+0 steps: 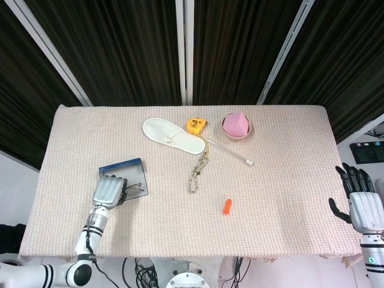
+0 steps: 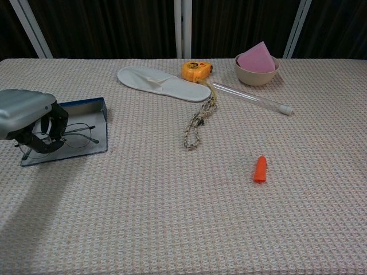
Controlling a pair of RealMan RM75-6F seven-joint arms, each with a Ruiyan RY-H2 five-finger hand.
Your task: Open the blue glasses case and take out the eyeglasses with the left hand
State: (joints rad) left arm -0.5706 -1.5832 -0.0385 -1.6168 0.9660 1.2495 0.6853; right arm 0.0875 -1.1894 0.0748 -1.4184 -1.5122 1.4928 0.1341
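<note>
The blue glasses case [image 2: 69, 133] lies open on the table's [image 2: 183, 217] left side, lid standing up at the back. The left hand [image 2: 28, 117] is over its near end with dark fingers [image 2: 54, 123] curled around the left lens and frame of the eyeglasses [image 2: 71, 137], which seem lifted slightly off the tray, though the angle leaves that unsure. The right hand [image 1: 359, 201] hangs beyond the table's right edge, fingers spread, holding nothing. A white slipper [image 2: 163, 83], a yellow tape measure [image 2: 196, 70], a rope [image 2: 199, 120], a clear tube [image 2: 252, 98], a bowl [image 2: 257, 73] and an orange piece [image 2: 260, 169] lie well apart from the case.
</note>
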